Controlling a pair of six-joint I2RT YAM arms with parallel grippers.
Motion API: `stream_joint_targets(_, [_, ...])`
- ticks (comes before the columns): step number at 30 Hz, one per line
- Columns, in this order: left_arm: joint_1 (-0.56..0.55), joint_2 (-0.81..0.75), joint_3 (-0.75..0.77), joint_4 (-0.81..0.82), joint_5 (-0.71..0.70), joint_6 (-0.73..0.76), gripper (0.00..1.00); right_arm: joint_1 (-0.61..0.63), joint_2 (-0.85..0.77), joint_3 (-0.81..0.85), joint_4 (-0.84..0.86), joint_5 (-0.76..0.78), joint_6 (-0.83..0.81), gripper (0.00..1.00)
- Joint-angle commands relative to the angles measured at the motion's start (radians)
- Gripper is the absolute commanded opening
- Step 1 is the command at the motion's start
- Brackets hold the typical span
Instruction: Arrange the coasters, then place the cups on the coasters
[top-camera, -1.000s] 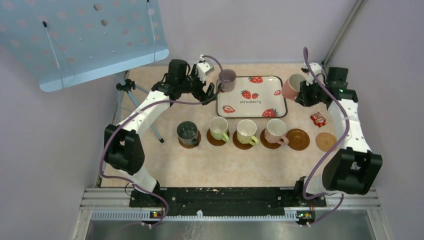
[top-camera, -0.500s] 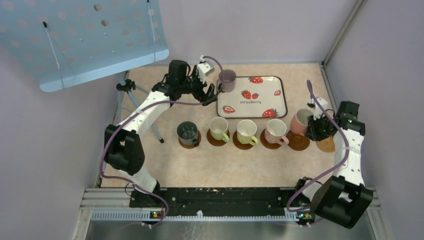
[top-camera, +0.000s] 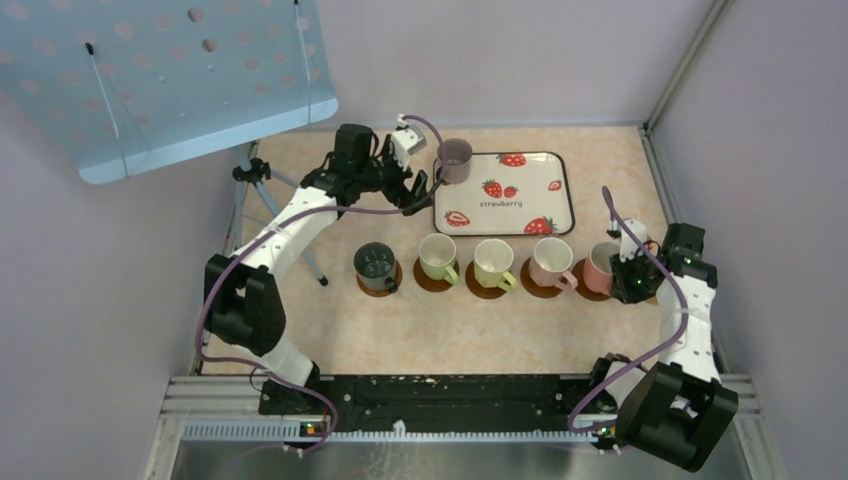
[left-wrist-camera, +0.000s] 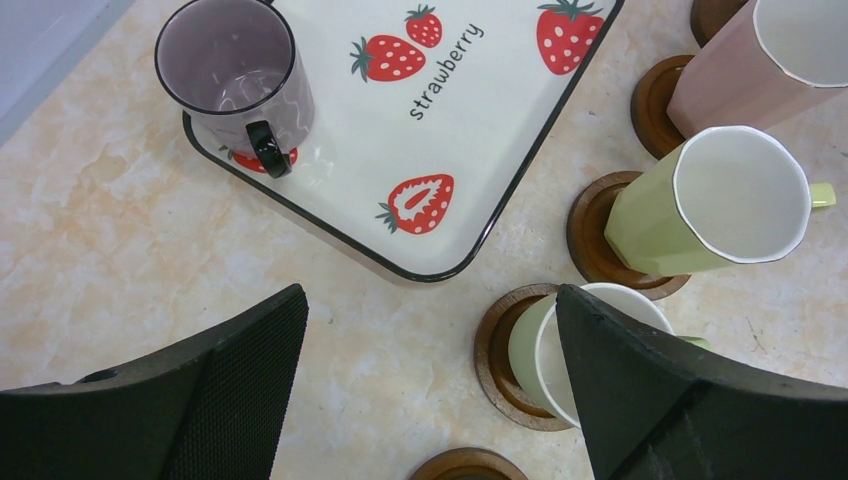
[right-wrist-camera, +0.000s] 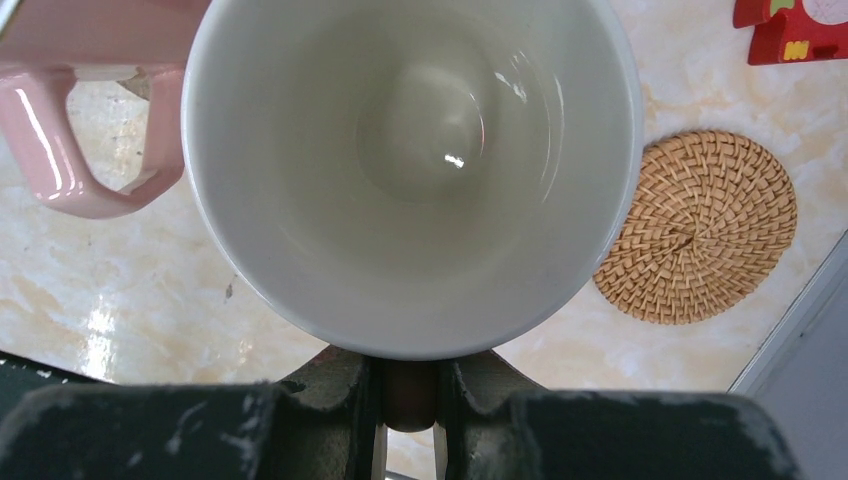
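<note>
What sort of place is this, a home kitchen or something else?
Probably a robot test cell, not a home: a left arm and right arm bolted to a metal rail, plain walls closing in the small table, and a tripod beside it.

Counter (top-camera: 400, 335): pale beige, marbled like stone, matt, with soft patches of glare in the close views. Walls: plain pale lilac-grey, back wall (top-camera: 500, 60), left wall (top-camera: 80, 300) and right wall (top-camera: 775, 150) closing the space on three sides. Slim metal corner post (top-camera: 690, 62) rises at the back right corner. Upper left: light blue perforated panel (top-camera: 150, 80), tilted, two thin pale cords across its face, overhanging the counter's back left corner. Light blue-grey tripod (top-camera: 258, 185) below it, at the counter's left edge, one leg slanting over the beige surface. Near edge: silver slotted rail (top-camera: 180, 395), then brushed metal sheet (top-camera: 450, 462). Light even and diffuse; shadows faint.
</note>
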Motion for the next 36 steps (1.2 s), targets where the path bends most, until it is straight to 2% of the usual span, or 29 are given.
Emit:
stream_joint_targets(1, [0.005, -0.050, -0.003, 0.040, 0.014, -0.007, 0.99, -0.002, -0.031, 0.000, 0.102, -0.014, 0.009, 0.00])
stream_joint_targets(18, [0.004, -0.030, 0.004, 0.034, 0.014, -0.013, 0.99, -0.003, -0.065, -0.089, 0.217, 0.002, 0.081, 0.00])
stream_joint_targets(32, [0.004, -0.015, 0.012, 0.040, 0.015, -0.022, 0.99, -0.002, -0.046, -0.099, 0.246, -0.011, 0.097, 0.00])
stream_joint_targets(36, [0.006, -0.010, 0.014, 0.039, 0.014, -0.021, 0.99, -0.003, -0.045, -0.102, 0.251, -0.020, 0.083, 0.07])
